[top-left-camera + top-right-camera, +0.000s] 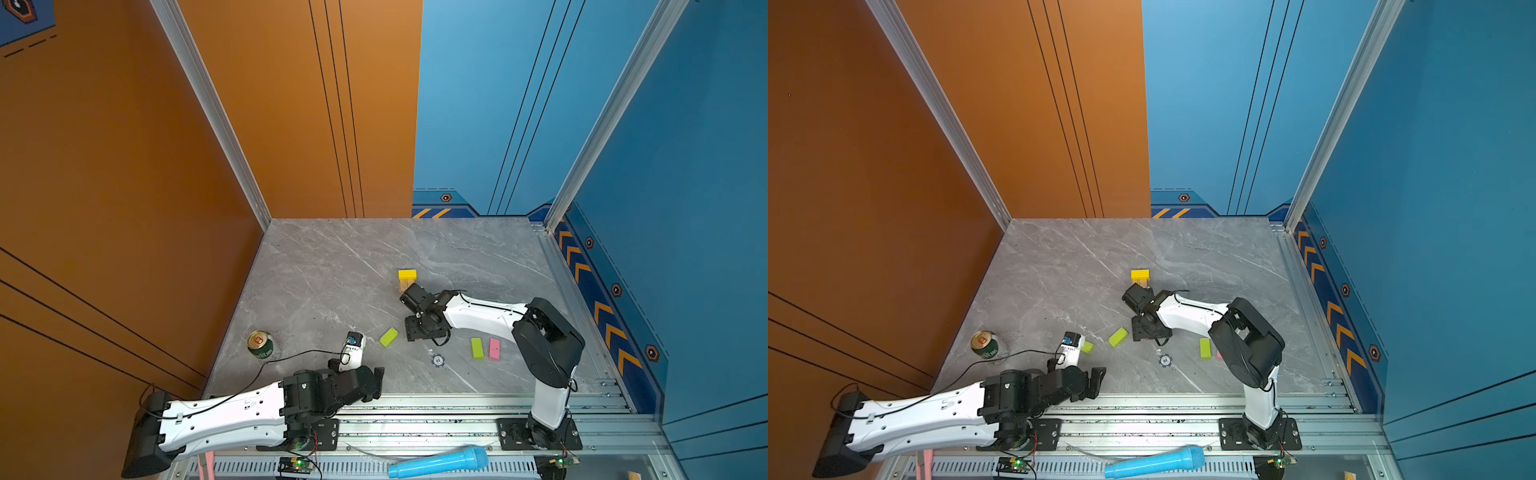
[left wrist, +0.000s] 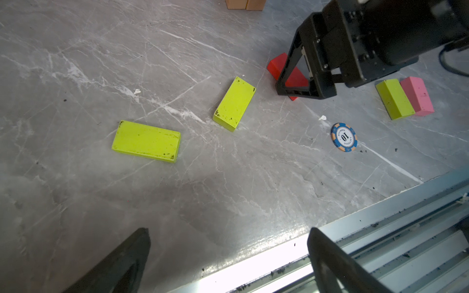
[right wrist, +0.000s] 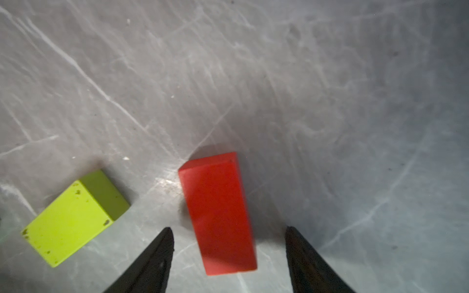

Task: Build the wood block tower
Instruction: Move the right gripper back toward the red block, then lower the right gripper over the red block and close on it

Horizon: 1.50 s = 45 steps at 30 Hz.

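1. The far half of the table point(image 1: 332, 249) is open room; the tower point(image 1: 406, 279), yellow on tan, stands near its middle
2. The right gripper point(image 3: 228, 228) points down, jaws apart on both sides of the red block point(image 3: 218, 213) lying flat, not touching it
3. The left gripper point(image 2: 228, 229) hangs at the front edge, jaws spread wide, holding nothing

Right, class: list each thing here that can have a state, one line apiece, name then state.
left gripper: open, empty.
red block: lying flat, unstacked.
right gripper: open, astride the red block, not gripping.
tower: standing, yellow block on tan blocks.
lime green blocks: three, lying flat, unstacked.
pink block: lying flat beside one of those.
drink can: upright.
poker chip: lying flat.
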Available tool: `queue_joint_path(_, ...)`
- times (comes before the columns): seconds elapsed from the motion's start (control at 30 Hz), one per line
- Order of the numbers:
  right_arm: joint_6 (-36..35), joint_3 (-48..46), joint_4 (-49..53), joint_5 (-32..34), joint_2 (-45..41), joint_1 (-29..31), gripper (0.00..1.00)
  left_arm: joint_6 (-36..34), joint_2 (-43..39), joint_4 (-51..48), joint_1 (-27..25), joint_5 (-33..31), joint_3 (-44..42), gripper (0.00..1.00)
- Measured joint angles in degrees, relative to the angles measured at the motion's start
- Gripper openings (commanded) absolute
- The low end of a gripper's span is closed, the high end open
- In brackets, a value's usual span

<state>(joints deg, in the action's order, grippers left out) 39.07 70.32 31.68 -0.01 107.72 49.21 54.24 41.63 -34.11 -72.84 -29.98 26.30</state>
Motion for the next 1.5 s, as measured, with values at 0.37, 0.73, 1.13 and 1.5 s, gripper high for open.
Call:
queue_joint_path(0.37,1.9,2.1,-0.9,-3.5,0.4,4.3,0.71,0.0,-1.4,0.0,0.1,0.2,0.0,0.98)
queue_joint_path(0.73,-2.6,5.4,5.8,3.8,-1.6,3.3,0.82,0.0,-2.1,0.0,0.1,0.2,0.0,0.98)
queue_joint_path(1.13,-8.0,6.5,8.2,4.6,-1.6,0.0,0.88,0.1,-1.6,0.0,0.1,0.2,0.0,0.98)
queue_joint_path(1.5,-10.9,7.1,8.2,2.6,2.2,0.0,0.87,0.1,-0.3,0.0,0.1,0.2,0.0,0.98)
